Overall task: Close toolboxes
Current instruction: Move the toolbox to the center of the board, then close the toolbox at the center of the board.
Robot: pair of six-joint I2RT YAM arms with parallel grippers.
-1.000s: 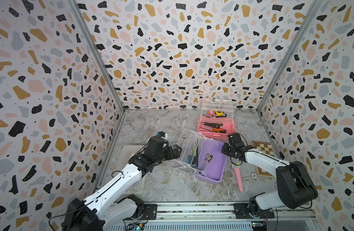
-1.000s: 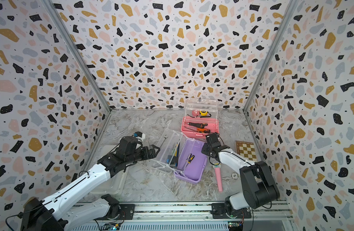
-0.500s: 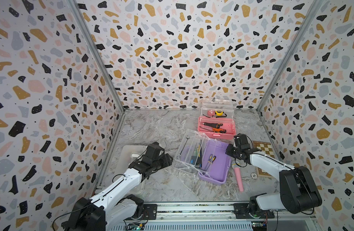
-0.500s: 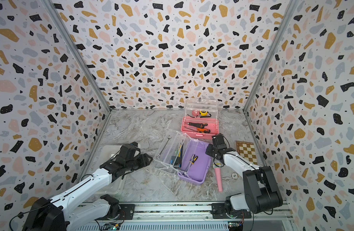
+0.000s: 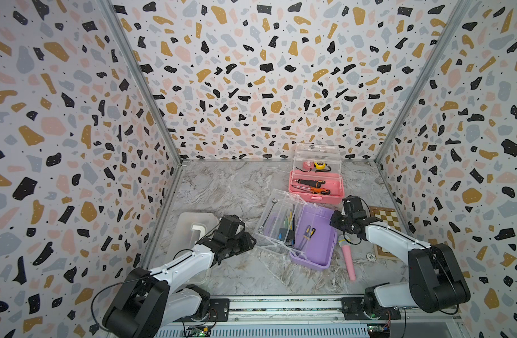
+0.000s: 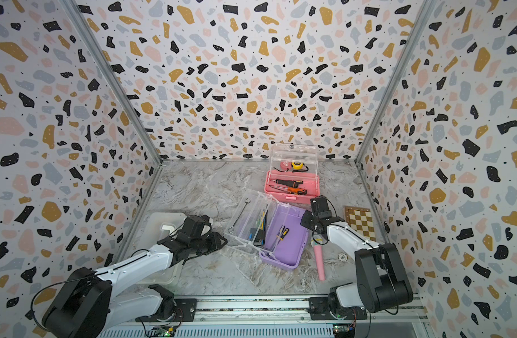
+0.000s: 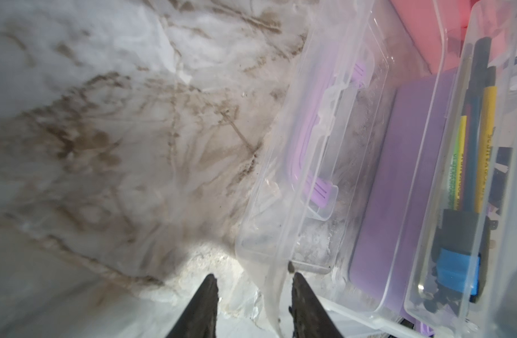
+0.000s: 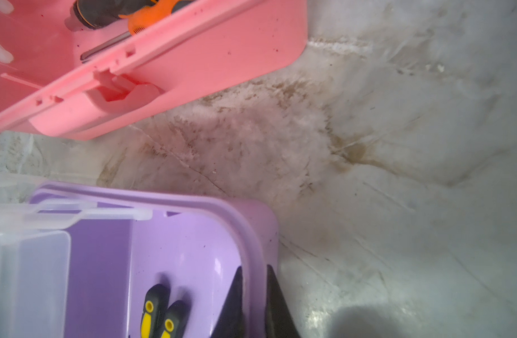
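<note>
The purple toolbox [image 5: 315, 234] [image 6: 289, 237] stands mid-table with its clear lid [image 5: 276, 222] [image 7: 309, 146] swung open to the left, tools lying in it. My right gripper [image 8: 254, 267] [image 5: 334, 222] is shut on the purple box's right wall, one finger inside and one outside. My left gripper [image 7: 254, 275] [image 5: 251, 241] sits low at the lid's near corner; its jaws stand apart with the lid's edge between them, close to one finger. The pink toolbox [image 5: 317, 190] [image 8: 193, 58] stands behind, lid upright. The white toolbox [image 5: 193, 225] lies under my left arm, lid down.
A pink toy microphone [image 5: 347, 260] lies right of the purple box, below my right arm. A brown checkered board [image 5: 385, 216] lies by the right wall, a small round disc [image 5: 370, 257] in front of it. Patterned walls close in three sides.
My left gripper has dropped toward the table at the clear lid's corner and its jaws have narrowed. The right gripper, still shut on the purple box, has nudged it slightly right.
</note>
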